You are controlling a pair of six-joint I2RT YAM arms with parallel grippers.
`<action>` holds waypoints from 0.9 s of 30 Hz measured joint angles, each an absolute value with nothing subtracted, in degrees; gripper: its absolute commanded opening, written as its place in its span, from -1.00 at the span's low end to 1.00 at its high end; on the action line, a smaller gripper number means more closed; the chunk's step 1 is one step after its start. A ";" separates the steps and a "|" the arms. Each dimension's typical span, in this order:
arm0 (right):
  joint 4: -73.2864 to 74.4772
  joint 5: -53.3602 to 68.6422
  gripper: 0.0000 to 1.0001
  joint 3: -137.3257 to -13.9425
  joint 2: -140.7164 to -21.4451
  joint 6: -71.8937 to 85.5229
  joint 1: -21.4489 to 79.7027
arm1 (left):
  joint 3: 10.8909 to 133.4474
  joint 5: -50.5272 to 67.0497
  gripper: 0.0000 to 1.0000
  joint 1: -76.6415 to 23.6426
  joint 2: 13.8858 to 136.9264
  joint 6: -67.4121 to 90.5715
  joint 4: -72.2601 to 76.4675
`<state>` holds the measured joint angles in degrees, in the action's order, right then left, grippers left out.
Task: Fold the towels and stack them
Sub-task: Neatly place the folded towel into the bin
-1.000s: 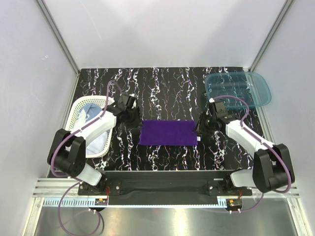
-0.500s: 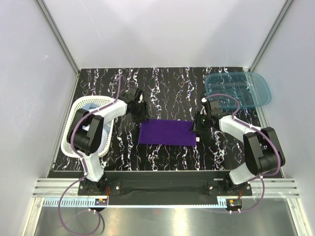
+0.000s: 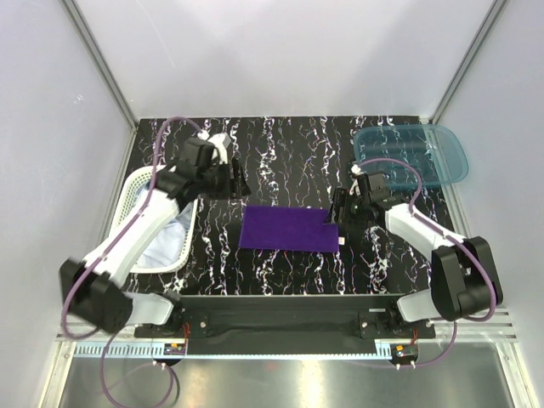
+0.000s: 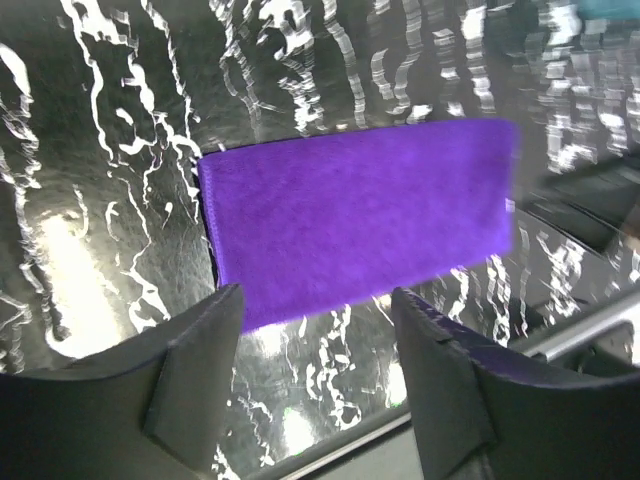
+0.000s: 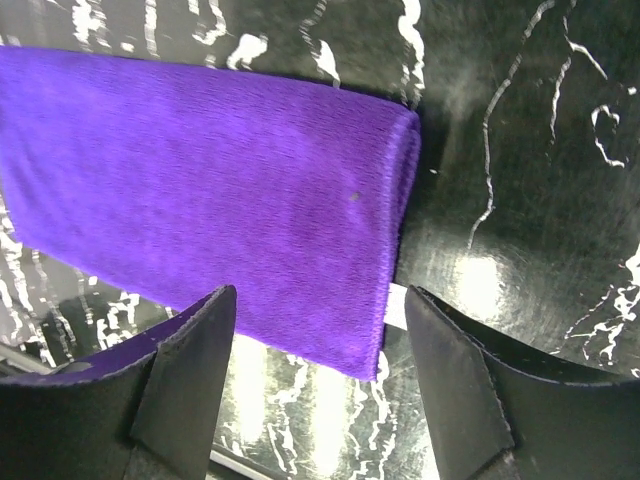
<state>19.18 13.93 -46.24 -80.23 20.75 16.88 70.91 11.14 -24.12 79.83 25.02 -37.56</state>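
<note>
A deep purple towel [image 3: 287, 228] lies folded into a flat rectangle on the black marbled table, also seen in the left wrist view [image 4: 360, 215] and the right wrist view [image 5: 200, 180]. My left gripper [image 3: 237, 182] hangs open above and behind the towel's left end, and nothing sits between its fingers [image 4: 315, 300]. My right gripper [image 3: 337, 212] stands open at the towel's right end, over its far corner. A small white tag [image 5: 395, 308] sticks out by the near corner. Pale blue towel cloth [image 3: 174, 242] lies in the white basket.
The white perforated basket [image 3: 134, 189] stands at the left edge under the left arm. A translucent teal bin [image 3: 412, 153] sits at the back right. A metal rail runs along the table's near edge.
Both grippers have opened and let go of the purple towel. The left arm has lifted and swung back toward the left; the right gripper stays by the towel's right end.
</note>
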 measured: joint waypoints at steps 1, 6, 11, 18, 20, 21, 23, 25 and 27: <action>19.22 13.76 0.51 -46.11 -80.75 20.75 16.88 | 69.82 11.25 0.36 -24.12 76.64 24.14 -37.63; 18.74 13.04 0.50 -46.13 -83.83 20.75 16.86 | 63.88 14.28 0.37 -24.10 66.37 20.69 -36.45; 16.84 14.63 0.41 -46.04 -86.39 21.26 16.86 | 58.85 16.78 0.38 -24.03 63.66 17.87 -35.83; 14.00 14.52 0.34 -43.16 -87.48 25.43 16.86 | 57.12 17.61 0.39 -24.03 62.02 16.67 -35.79; 13.54 14.48 0.32 -43.03 -87.53 26.94 16.86 | 57.12 17.87 0.39 -23.99 61.95 16.67 -35.79; 13.17 14.46 0.31 -42.89 -87.57 27.62 16.88 | 57.12 17.82 0.39 -23.99 61.87 16.69 -35.68; 11.70 14.52 0.30 -42.09 -87.46 28.88 16.91 | 57.12 17.74 0.39 -23.99 61.54 16.69 -35.55; 10.15 14.66 0.29 -41.21 -87.00 29.69 17.08 | 57.12 17.67 0.39 -23.99 60.77 16.69 -35.31; 9.28 14.66 0.28 -40.69 -86.74 30.28 17.56 | 57.12 17.61 0.39 -23.99 60.07 16.69 -35.09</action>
